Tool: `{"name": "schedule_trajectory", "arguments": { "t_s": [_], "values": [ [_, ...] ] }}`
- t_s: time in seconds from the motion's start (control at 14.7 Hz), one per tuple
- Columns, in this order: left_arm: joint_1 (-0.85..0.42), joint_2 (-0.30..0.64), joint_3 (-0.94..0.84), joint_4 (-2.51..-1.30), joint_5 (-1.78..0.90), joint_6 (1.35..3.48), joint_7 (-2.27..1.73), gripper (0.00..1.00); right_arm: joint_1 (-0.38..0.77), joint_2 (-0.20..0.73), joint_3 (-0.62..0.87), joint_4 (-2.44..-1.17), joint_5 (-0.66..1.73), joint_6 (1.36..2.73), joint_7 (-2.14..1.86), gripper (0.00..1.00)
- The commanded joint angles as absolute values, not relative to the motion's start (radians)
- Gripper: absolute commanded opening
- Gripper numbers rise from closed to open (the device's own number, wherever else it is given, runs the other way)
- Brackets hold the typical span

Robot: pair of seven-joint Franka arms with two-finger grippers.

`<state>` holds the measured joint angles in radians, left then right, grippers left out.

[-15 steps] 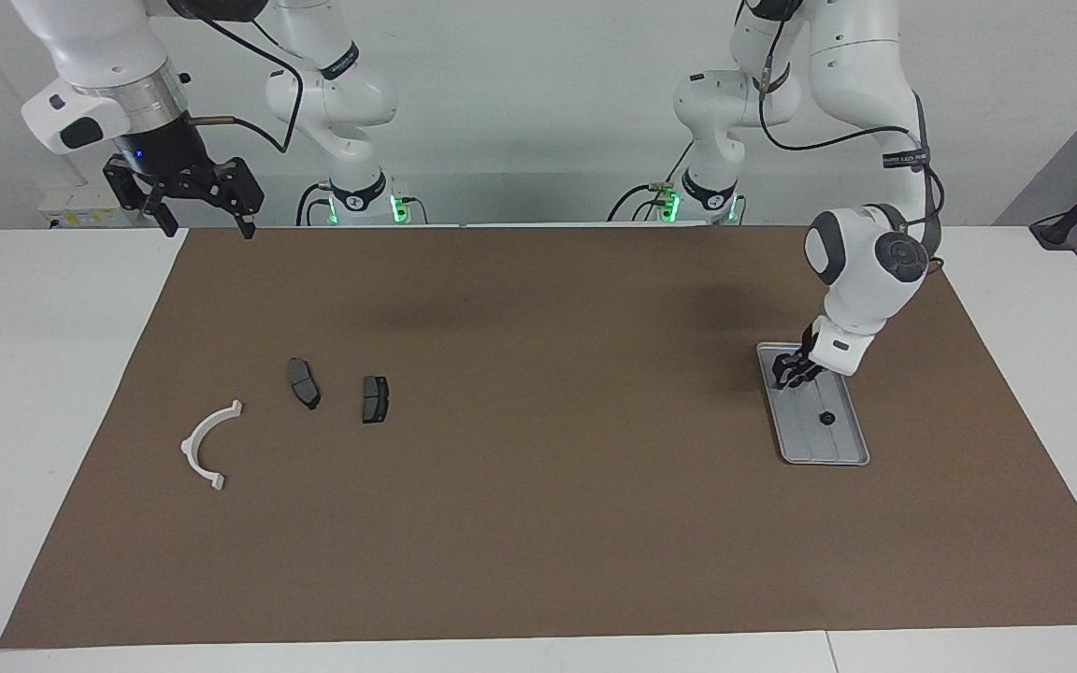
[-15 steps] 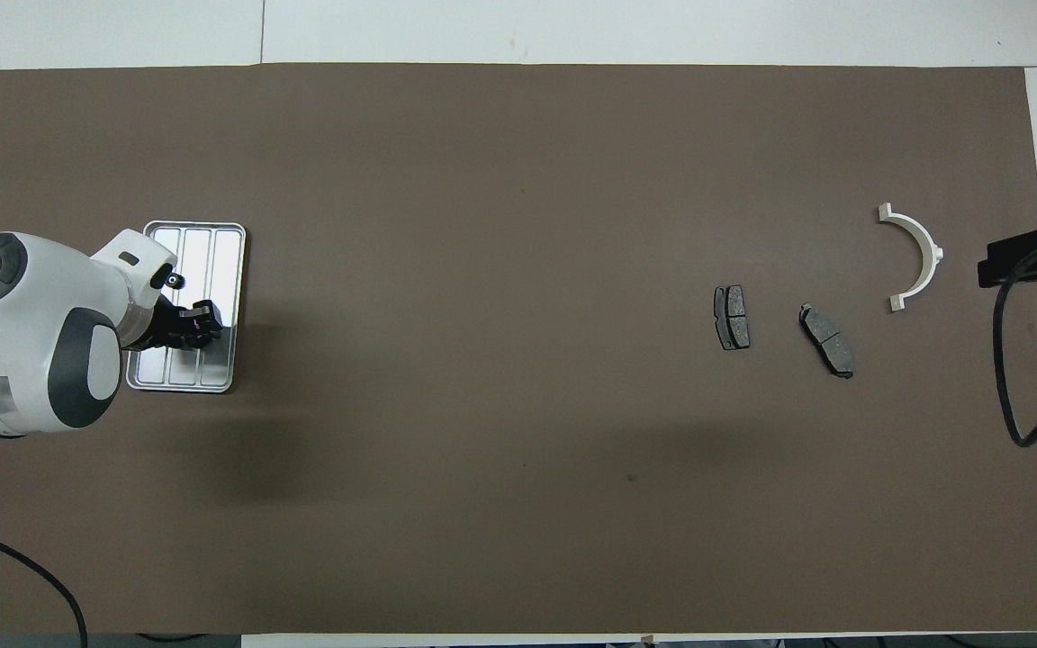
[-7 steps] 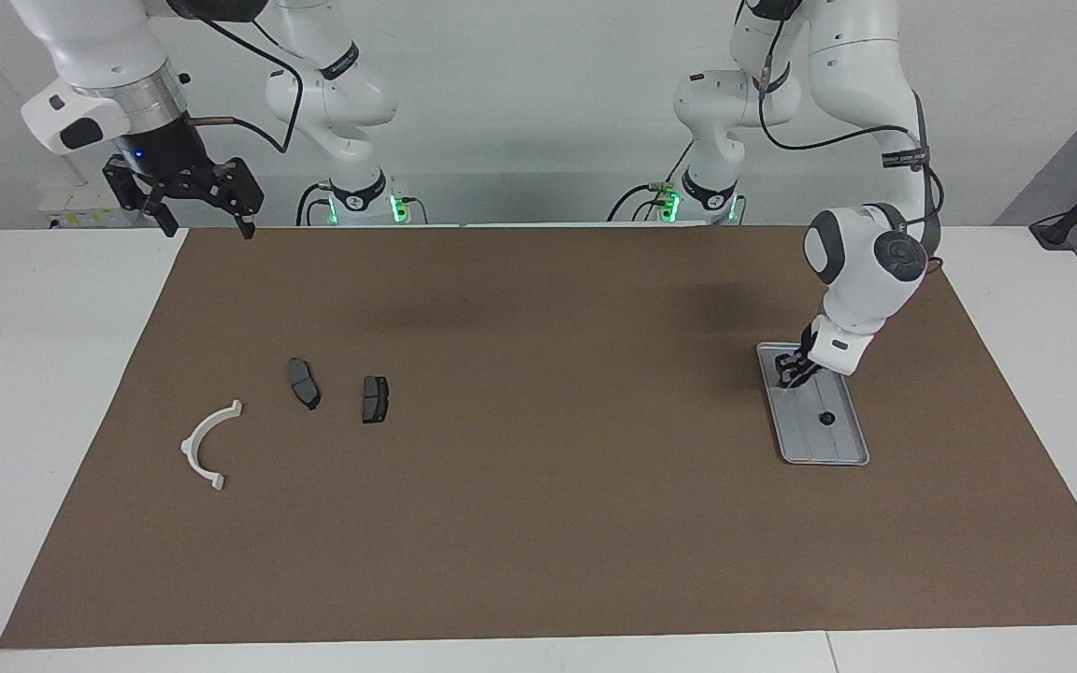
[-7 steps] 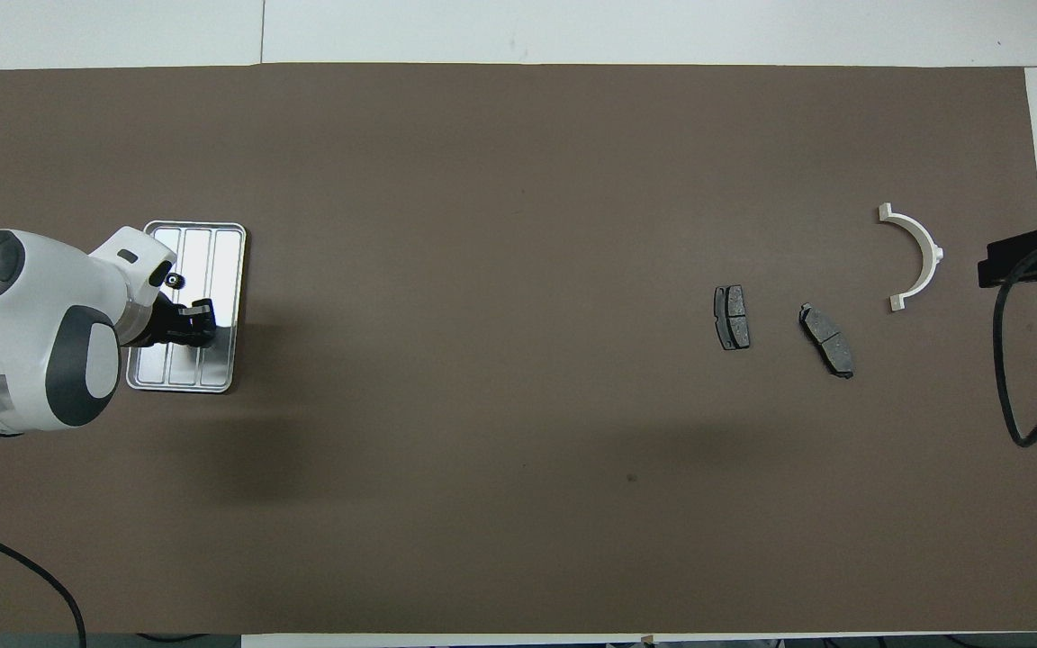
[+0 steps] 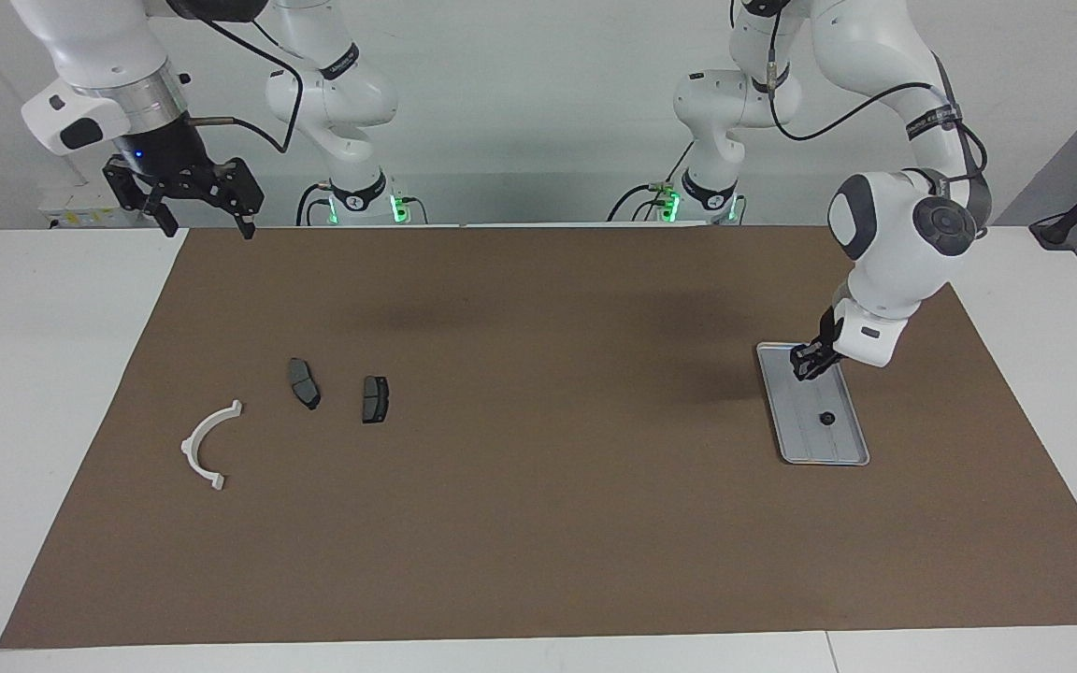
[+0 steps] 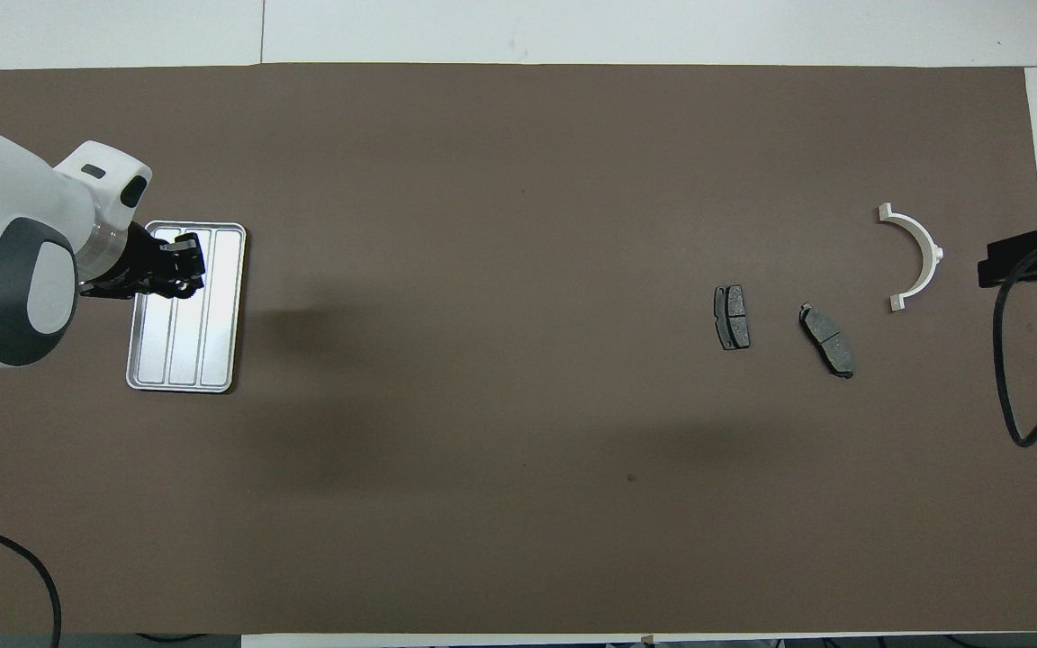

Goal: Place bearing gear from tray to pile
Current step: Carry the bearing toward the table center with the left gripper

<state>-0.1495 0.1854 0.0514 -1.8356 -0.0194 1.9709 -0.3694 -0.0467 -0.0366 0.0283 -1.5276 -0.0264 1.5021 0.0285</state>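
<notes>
The silver ridged tray (image 5: 840,451) (image 6: 185,360) lies toward the left arm's end of the brown mat. My left gripper (image 5: 802,366) (image 6: 184,266) hangs just above the tray, shut on a small bearing gear that its fingers mostly hide. A small black round part (image 5: 825,417) lies on the tray. The pile sits toward the right arm's end: a white half-ring bracket (image 5: 205,444) (image 6: 921,255) and two dark brake pads (image 5: 304,383) (image 5: 375,399) (image 6: 732,317) (image 6: 826,340). My right gripper (image 5: 208,227) waits open, raised over the mat's edge near the bracket.
The brown mat (image 5: 538,486) covers most of the white table. A black cable (image 6: 1014,378) of the right arm loops over the mat's edge beside the bracket.
The left gripper closed at the tray's end nearest the robots, then rose off the tray with the arm swinging upward. The right arm has not moved.
</notes>
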Motion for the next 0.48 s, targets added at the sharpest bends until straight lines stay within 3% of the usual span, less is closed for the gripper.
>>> {"name": "schedule_trajectory", "arguments": {
  "t_s": [0.0, 0.41],
  "values": [
    [-0.242, 0.212, 0.063, -1.769, -0.006, 1.942, -0.518, 0.00, -0.066, -0.046, 0.035, -1.549, -0.009, 1.532, -0.003, 1.00],
    [-0.475, 0.293, 0.067, -1.651, -0.029, 1.962, -0.856, 0.00, -0.067, -0.048, 0.035, -1.557, -0.009, 1.532, -0.011, 1.00]
  ]
}}
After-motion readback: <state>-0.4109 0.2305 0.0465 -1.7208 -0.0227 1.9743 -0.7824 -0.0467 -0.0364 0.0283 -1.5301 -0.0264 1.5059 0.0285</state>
